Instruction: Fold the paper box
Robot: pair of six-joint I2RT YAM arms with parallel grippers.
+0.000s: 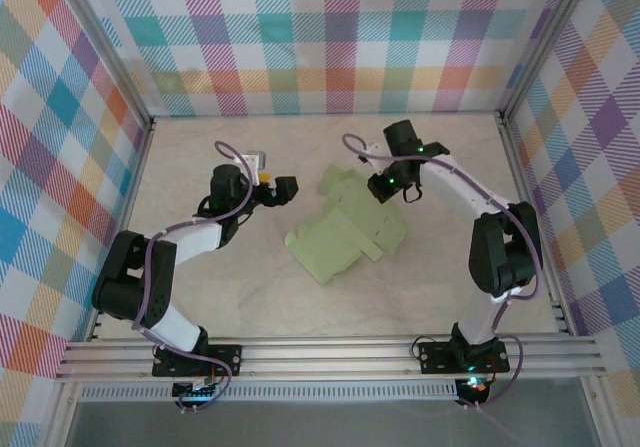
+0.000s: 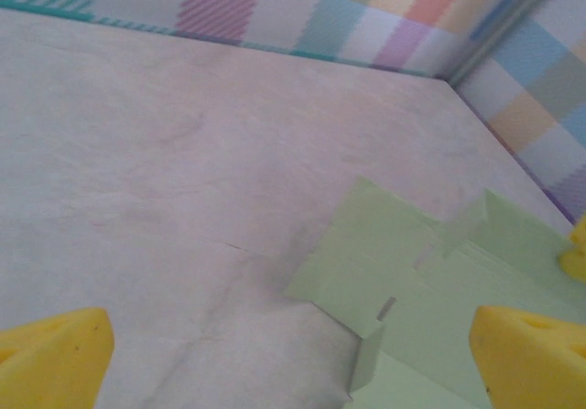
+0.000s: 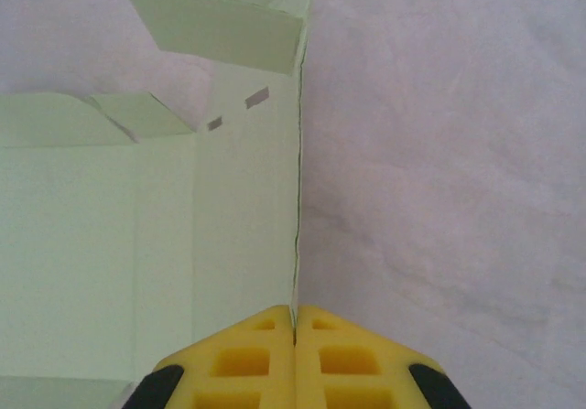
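Closest to you in the right wrist view, the right hand (image 3: 295,322) has its yellow fingers (image 3: 243,363) pressed together on a thin edge of the paper box (image 3: 92,244), so it is gripping the card. The pinched panel stands up edge-on from the fingers, and the pale green sheet spreads flat to its left, with a small flap (image 3: 215,29) raised at the far end.

From above, you see the paper box (image 1: 345,232) lying unfolded around the middle of the counter (image 1: 250,297), flaps sticking out on several sides. The right hand (image 1: 388,185) meets it at the side nearer the counter's right edge.

Your left hand (image 1: 283,189) sits just beside the sheet on the other side, apart from it, with its fingers spread wide and nothing between them. In its own wrist view, the left hand (image 2: 293,363) looks across bare counter to a corner of the card (image 2: 403,272).

Checked walls (image 1: 330,37) close off the counter's far and side edges.
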